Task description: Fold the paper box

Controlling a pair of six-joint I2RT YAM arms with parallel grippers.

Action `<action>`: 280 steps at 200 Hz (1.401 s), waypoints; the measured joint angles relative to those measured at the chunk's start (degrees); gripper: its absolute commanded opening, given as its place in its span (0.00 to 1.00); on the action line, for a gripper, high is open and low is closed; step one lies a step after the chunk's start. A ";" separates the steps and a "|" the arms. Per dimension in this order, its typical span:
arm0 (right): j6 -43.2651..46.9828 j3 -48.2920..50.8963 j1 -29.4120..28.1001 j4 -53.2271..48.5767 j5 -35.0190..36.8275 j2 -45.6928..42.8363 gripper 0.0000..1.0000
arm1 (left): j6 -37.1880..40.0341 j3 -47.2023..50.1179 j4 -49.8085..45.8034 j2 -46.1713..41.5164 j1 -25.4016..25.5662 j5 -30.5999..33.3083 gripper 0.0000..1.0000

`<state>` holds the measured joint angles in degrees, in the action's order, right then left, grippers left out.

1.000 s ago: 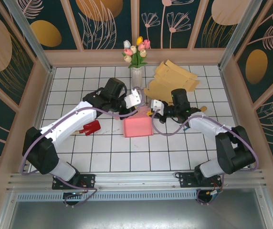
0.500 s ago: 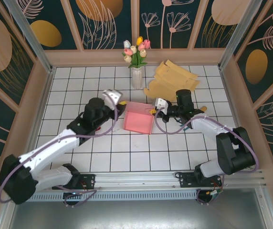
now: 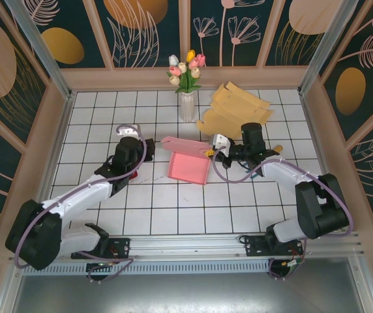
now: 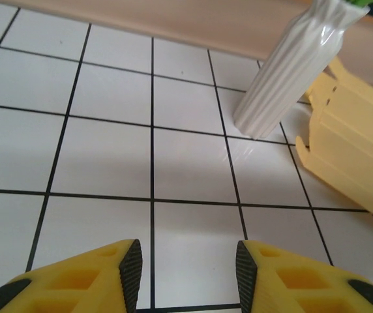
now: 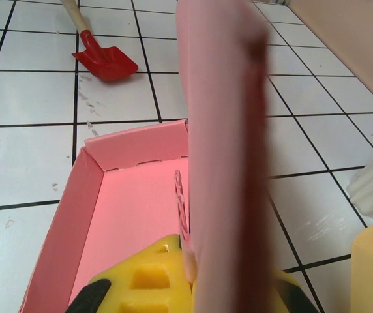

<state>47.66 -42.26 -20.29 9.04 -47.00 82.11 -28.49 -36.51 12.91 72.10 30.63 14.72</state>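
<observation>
Left pincer (image 4: 186, 264) backed off to 9 o'clock of the box (image 3: 188, 169), released; right pincer (image 5: 199, 287) grasps the flap (image 5: 225, 163). Fold it down squarely.

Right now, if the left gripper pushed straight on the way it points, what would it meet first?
Nothing close: bare white tiled tabletop runs ahead of the left gripper to the wooden back wall. The white ribbed vase stands right of that line, though depth is unclear.

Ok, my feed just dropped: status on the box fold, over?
Left fingers open, empty, off the pink box. Right fingers shut on its lid flap, lid raised. Red shovel lies apart, clear.
</observation>
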 measured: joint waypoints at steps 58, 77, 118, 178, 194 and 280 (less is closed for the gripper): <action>0.00 0.33 0.00 1.11 0.24 0.00 0.00 | -0.66 -3.82 1.70 5.33 -0.33 -8.52 0.36; -0.04 1.11 -0.35 2.27 1.55 -0.04 0.00 | -1.44 -3.82 2.49 5.75 -0.33 -11.61 0.35; 0.00 1.95 -2.58 3.80 5.70 -0.33 0.00 | -4.11 -1.97 6.93 5.81 -0.33 -17.05 0.32; 0.48 2.82 -3.34 4.37 10.38 -0.70 0.00 | -7.43 -0.50 10.54 8.33 1.60 -18.05 0.29; 1.42 2.82 -3.63 3.87 11.52 -0.87 0.00 | -8.02 -0.11 11.04 8.35 2.25 -17.09 0.28; 7.82 2.01 -7.37 -4.42 19.23 -0.96 0.11 | -11.10 5.66 15.74 9.09 5.25 -14.67 0.24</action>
<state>55.48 -40.25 -27.66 4.62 -27.77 81.14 -39.59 -30.85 28.64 81.19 35.88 0.05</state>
